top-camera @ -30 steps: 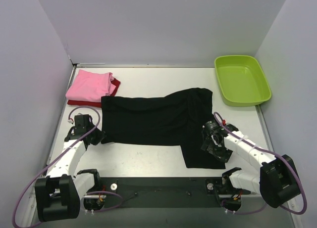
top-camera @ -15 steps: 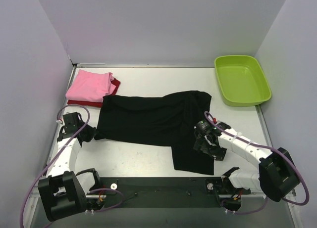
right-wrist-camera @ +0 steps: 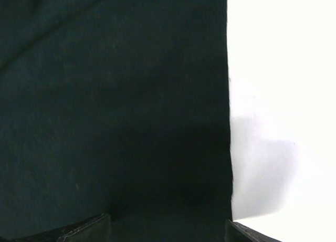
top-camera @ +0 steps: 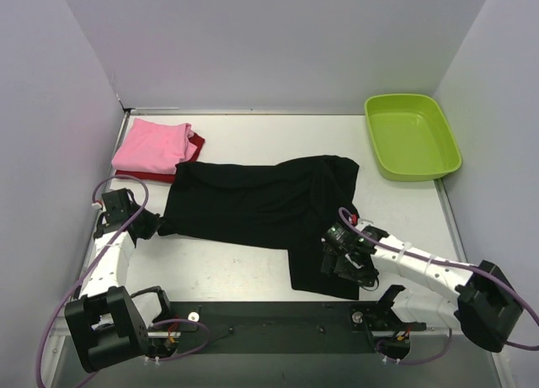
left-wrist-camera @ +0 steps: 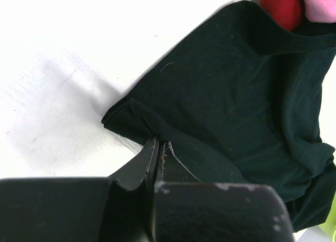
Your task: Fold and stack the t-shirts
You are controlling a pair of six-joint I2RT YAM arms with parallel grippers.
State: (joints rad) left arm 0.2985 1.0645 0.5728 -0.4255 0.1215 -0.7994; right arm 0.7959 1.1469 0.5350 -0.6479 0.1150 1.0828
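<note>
Item 1. Right gripper point(top-camera: 341, 260): nearest the front edge, poised over the lower flap of the black t-shirt point(top-camera: 253, 204). Jaws spread wide and holding nothing. Its wrist view shows the two fingertips point(right-wrist-camera: 79, 230) far apart with flat black cloth under and between them, and the cloth's straight right hem just inside the right-hand finger.

Item 2. Left gripper point(left-wrist-camera: 157, 150): at the left side of the table point(top-camera: 253, 131), slightly farther back. Jaws clenched on a small fold at the black t-shirt's left corner, and the cloth fans out from the pinch.

Item 3. Black t-shirt: spread across mid-table between the two grippers, with a wide band running left to right and a narrower flap hanging towards the front on the right.

Item 4. Pink t-shirt point(top-camera: 152, 146): folded, at the far left, lying on the dark red t-shirt point(top-camera: 197, 144). The black cloth's upper left edge sits just beside this stack.

Item 5. Lime-green tub point(top-camera: 413, 135): far right corner, well apart from the shirts.
</note>
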